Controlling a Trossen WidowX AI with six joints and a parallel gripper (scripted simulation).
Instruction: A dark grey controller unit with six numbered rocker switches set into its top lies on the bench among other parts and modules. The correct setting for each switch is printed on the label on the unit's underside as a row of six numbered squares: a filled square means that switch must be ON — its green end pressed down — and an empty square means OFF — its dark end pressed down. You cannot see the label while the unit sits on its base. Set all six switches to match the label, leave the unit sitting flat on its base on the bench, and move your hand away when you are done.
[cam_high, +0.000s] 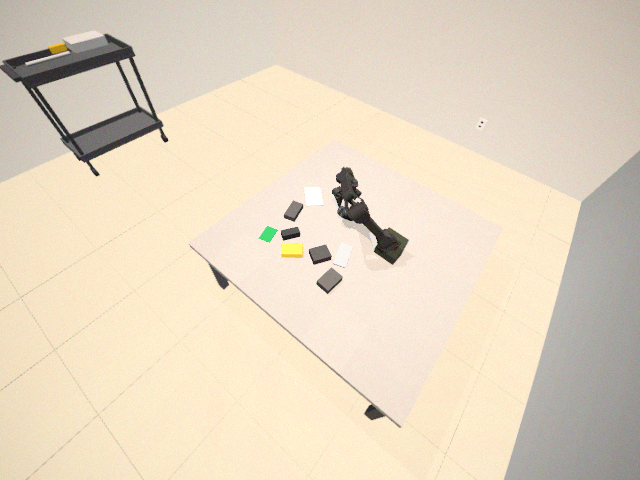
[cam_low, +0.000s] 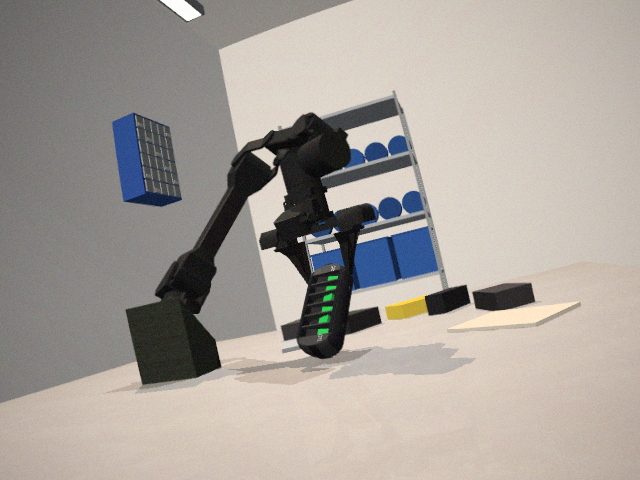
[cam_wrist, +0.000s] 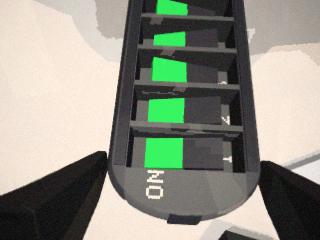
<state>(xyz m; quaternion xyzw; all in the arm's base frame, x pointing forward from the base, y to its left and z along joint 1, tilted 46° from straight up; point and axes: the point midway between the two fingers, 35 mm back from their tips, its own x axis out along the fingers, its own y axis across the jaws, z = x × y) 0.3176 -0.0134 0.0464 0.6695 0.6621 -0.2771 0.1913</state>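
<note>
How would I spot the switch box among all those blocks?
Find the black arm on the bench. The controller unit hangs tilted in its gripper, lower end near the surface. Unlike the plain blocks, it has a row of green-ended switches.
</note>
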